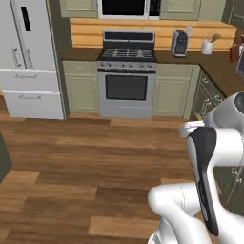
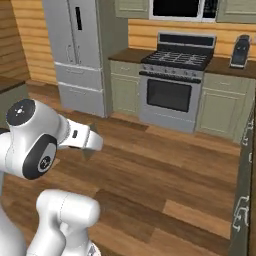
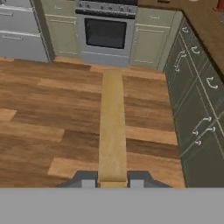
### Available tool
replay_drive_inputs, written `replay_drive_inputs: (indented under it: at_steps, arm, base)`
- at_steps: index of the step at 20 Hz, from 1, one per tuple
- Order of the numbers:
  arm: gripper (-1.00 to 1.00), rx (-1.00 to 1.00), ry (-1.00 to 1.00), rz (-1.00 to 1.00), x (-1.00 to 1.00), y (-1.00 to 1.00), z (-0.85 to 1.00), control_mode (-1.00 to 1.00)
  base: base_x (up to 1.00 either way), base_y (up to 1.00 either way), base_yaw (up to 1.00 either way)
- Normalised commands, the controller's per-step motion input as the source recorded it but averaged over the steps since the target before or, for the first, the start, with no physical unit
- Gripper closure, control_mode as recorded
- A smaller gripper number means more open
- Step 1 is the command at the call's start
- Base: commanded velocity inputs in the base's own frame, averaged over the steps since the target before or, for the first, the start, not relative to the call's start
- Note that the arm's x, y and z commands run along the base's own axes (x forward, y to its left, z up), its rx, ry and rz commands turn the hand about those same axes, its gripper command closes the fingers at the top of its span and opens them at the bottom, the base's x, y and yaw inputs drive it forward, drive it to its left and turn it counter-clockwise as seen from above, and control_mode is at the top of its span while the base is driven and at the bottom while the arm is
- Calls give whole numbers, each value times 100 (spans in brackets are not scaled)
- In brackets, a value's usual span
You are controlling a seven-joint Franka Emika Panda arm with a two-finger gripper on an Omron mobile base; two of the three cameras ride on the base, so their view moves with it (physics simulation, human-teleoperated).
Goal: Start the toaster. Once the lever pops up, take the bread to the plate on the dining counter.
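Tan-brown flat slice of bread (image 3: 112, 127) is sitting edge-on in the lower middle of the hand view, running up the centre of the frame, and the two-finger gripper (image 3: 112, 183) is clamping down on its near end. Behind it, the wooden plank floor (image 3: 52, 127) is spreading across the frame, and a silver oven range (image 3: 105, 33) is showing at the top centre between pale green cabinets (image 3: 151, 39).

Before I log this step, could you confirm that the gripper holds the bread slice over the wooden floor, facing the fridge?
Not quite: the hand view shows the gripper shut on the bread over the wooden floor, but facing the oven, not the fridge.
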Motion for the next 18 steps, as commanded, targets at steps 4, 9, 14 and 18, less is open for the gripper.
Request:
replay_drive_inputs:
  at_steps: [4,9,14,18]
  arm:
    - [100,0,0,0,0,0,0,100]
    - [100,0,0,0,0,0,0,100]
    - [100,0,0,0,0,0,0,100]
    - [100,0,0,0,0,0,0,100]
  base:
    - [-12,3,100]
    - [-1,18,97]
    - [4,22,91]
    - [73,3,63]
